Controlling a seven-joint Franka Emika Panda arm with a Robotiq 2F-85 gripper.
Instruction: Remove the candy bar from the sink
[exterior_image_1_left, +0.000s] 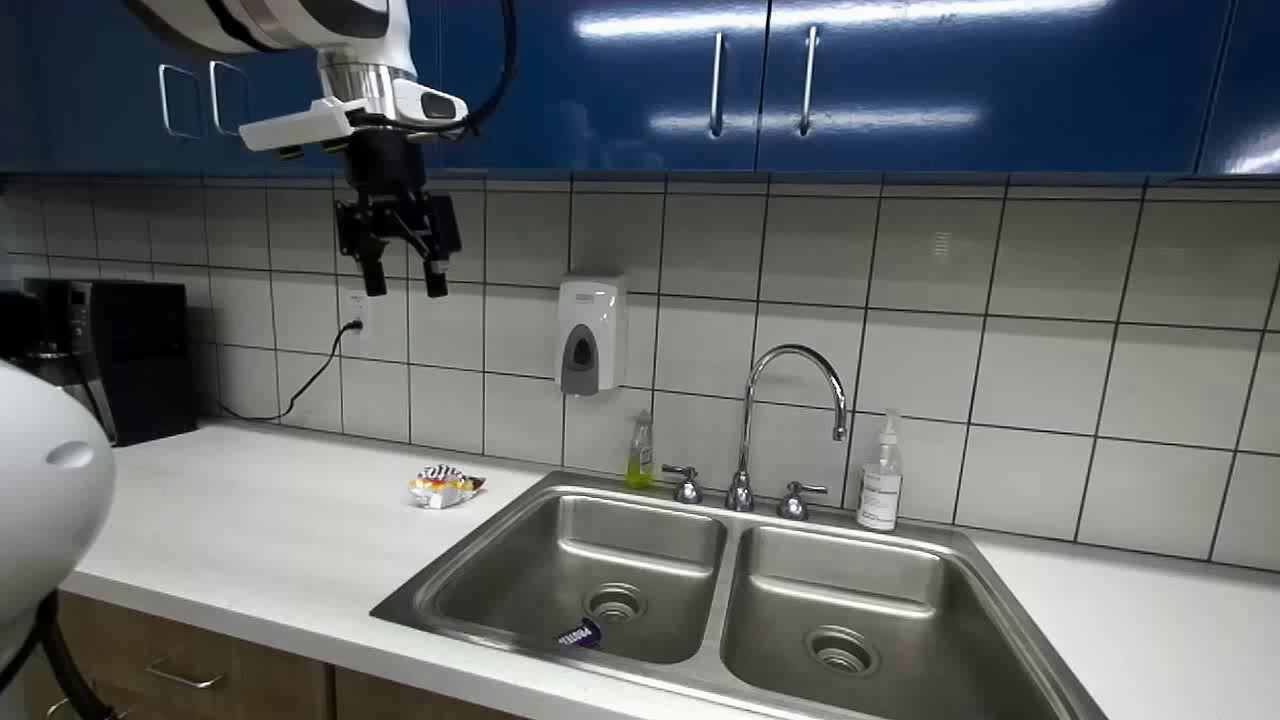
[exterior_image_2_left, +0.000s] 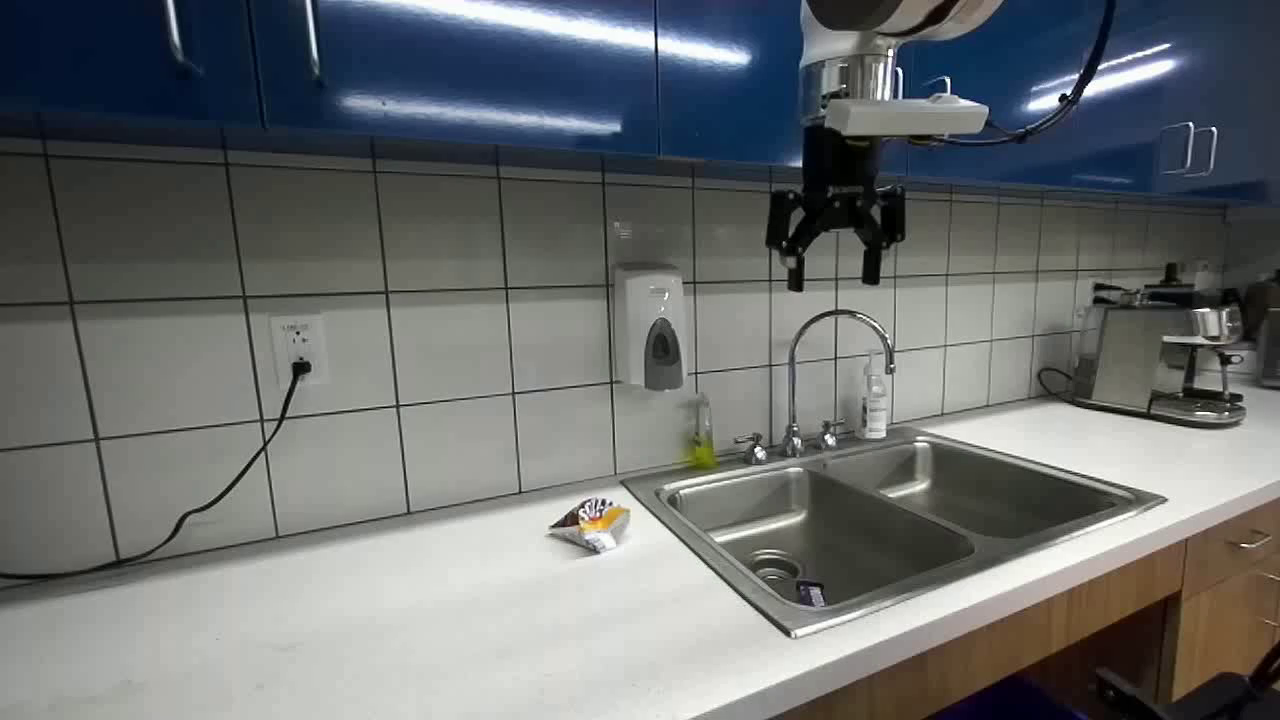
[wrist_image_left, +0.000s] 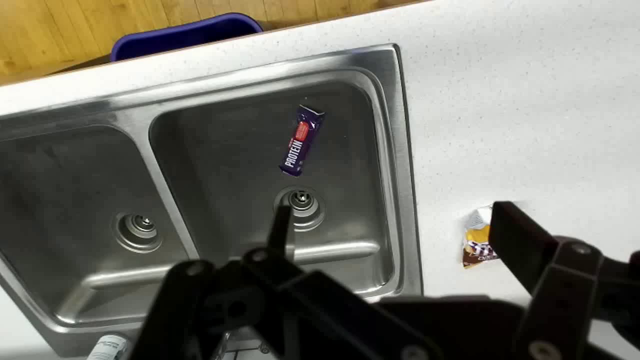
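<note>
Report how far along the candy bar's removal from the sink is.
Done: nothing of the removal yet; the candy bar lies in the sink, near a drain. In hand: nothing; the gripper hangs open and empty in mid-air. Left: all of it, probably lowering, gripping the candy bar and lifting it out.

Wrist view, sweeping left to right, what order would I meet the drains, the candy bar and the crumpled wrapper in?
Left drain, candy bar, crumpled wrapper. The right drain is left out: it sits below the candy bar in the picture, so their left-to-right order is unclear.
</note>
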